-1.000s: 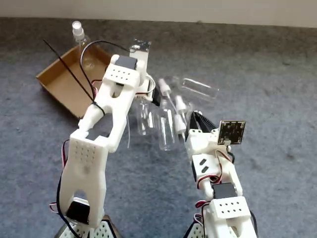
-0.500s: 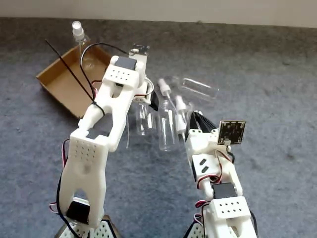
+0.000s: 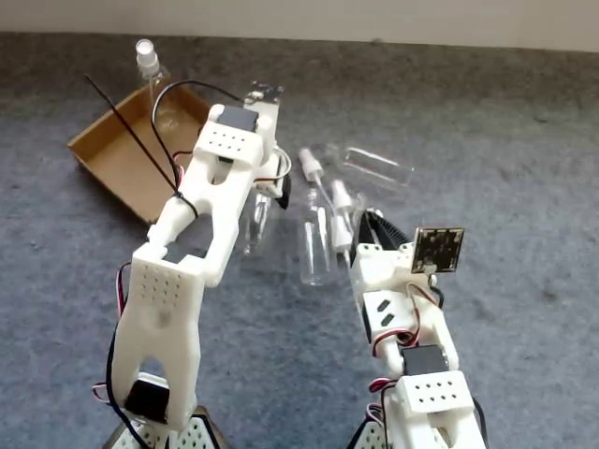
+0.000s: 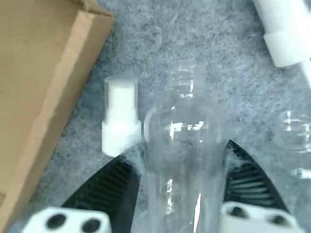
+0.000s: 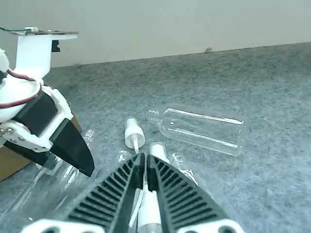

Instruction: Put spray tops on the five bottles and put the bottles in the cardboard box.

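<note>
Cardboard first: a shallow brown cardboard box (image 3: 112, 154) sits at the far left of the grey carpet (image 3: 524, 187), and a clear plastic bottle with a white spray top (image 3: 155, 89) stands at its far corner. Just right of the box, the left pincer (image 4: 177, 153) stands moderately open, its black jaws pressed to both sides of a clear uncapped plastic bottle (image 4: 182, 121). That bottle's threaded neck points away past the fingertips, and its base is cut off by the frame. A loose white spray top (image 4: 121, 121) lies on the carpet between this bottle and the box wall, just beside the bottle. Another clear bottle (image 3: 314, 243) lies between the two arms; whether it touches the held one is hard to tell. The right pincer (image 5: 146, 158) is shut on nothing, with white spray pumps lying on the carpet beneath and beyond it. Beyond it, to the right, a clear empty bottle (image 5: 201, 128) lies on its side.
</note>
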`<act>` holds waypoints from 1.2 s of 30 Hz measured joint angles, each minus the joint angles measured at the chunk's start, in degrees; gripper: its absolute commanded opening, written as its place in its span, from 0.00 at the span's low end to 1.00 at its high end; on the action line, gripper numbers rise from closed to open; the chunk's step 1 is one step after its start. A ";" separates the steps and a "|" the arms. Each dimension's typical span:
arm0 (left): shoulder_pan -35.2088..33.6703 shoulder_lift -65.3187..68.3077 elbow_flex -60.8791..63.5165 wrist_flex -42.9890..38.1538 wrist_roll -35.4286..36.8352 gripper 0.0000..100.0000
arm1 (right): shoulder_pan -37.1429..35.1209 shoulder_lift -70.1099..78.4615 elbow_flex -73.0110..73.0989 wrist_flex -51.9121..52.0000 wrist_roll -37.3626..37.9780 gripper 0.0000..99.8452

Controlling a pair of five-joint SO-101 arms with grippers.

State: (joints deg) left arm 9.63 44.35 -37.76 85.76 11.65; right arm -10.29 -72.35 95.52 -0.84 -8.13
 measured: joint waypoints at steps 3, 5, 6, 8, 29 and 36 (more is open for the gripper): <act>0.79 0.00 -0.53 2.46 0.18 0.14 | 0.00 0.00 0.00 0.00 0.00 0.01; 1.93 0.00 -2.46 4.48 -0.09 0.14 | 0.00 0.00 0.00 0.00 0.00 0.01; 2.55 0.00 -3.34 5.45 -0.09 0.14 | 0.00 0.00 0.00 0.00 0.00 0.01; 3.96 0.00 -5.80 7.21 -0.09 0.14 | 0.00 0.00 0.00 0.00 0.00 0.01; 5.10 -25.93 4.22 14.33 -14.51 0.14 | 0.00 0.00 0.00 0.00 0.00 0.01; 5.45 -26.46 8.97 13.98 -15.38 0.29 | 0.00 0.00 0.00 0.00 0.00 0.01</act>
State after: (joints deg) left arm 15.08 17.89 -28.79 99.74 -3.74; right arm -10.29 -72.35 95.52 -0.84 -8.13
